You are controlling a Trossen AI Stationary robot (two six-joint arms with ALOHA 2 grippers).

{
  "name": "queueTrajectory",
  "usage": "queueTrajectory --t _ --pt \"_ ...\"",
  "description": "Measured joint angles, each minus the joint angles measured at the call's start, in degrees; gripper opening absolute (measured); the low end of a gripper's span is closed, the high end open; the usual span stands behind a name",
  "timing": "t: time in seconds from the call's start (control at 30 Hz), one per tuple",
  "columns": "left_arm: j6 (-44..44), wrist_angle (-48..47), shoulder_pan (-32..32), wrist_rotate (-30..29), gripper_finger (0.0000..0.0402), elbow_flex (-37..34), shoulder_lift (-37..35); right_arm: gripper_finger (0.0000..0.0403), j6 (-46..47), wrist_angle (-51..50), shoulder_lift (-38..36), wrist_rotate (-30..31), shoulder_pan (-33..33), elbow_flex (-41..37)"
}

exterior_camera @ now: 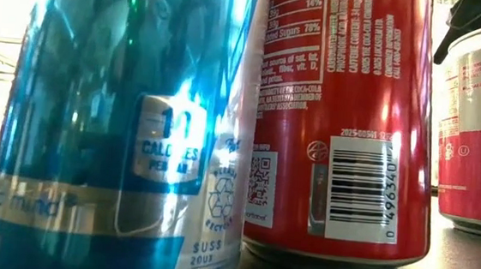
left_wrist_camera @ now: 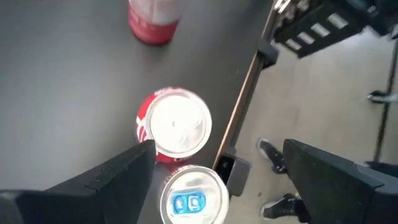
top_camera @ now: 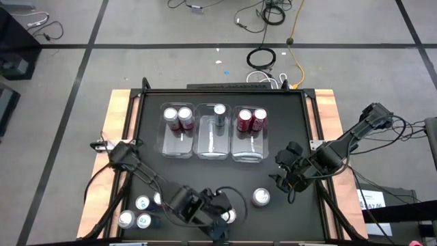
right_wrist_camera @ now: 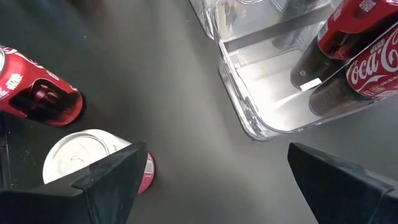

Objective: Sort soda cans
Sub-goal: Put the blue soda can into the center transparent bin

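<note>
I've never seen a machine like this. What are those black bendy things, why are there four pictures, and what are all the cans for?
The black bendy things are two robot arms. Each ends in a two-finger gripper, like a hand. One camera looks down from above. One sits at table height, so cans look huge. One rides on each wrist.

Three clear bins sit on the black table, already holding a few cans. More cans wait at the near edge, ready to sort.

The left gripper hangs open over a red can, holding nothing. The right gripper is open too, near a pinkish can and the right-hand bin.
</note>
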Motion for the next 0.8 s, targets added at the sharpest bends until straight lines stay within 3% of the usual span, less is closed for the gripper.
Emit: queueTrajectory --t 0.5,0.8 --pt "-0.26 -2.53 -3.64 0.22 0.0321 0.18 4.40 0.0382 1.77 0.18 -0.01 -0.11 0.00 0.00" --pt "0.15 -4.51 -3.39 0.21 0.0319 2.21 4.73 0.0382 1.77 0.21 0.00 -0.11 0.00 0.00"
